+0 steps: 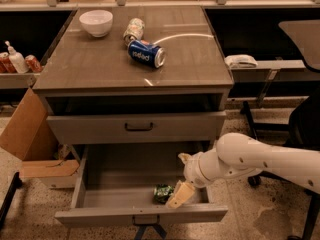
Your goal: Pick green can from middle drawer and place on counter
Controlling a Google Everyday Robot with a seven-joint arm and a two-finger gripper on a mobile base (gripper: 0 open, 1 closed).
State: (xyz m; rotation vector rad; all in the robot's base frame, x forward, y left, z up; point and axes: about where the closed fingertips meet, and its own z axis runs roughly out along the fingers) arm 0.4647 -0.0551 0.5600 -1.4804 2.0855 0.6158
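Note:
The green can (pixel 162 193) lies on its side in the front right part of the pulled-out middle drawer (pixel 100 184). My gripper (pixel 177 180) reaches down into that drawer from the right on a white arm. It is open. One cream finger (pixel 181 194) rests just right of the can, and the other (pixel 184 158) sits farther back. Nothing is held between them. The counter (pixel 100 64) is the glossy grey-brown top of the cabinet above.
On the counter lie a blue can (pixel 145 53), a pale can (pixel 134 30) and a white bowl (pixel 96 22). A closed drawer (pixel 137 127) sits above the open one. A cardboard box (pixel 30 139) stands on the left and a chair (pixel 300 129) on the right.

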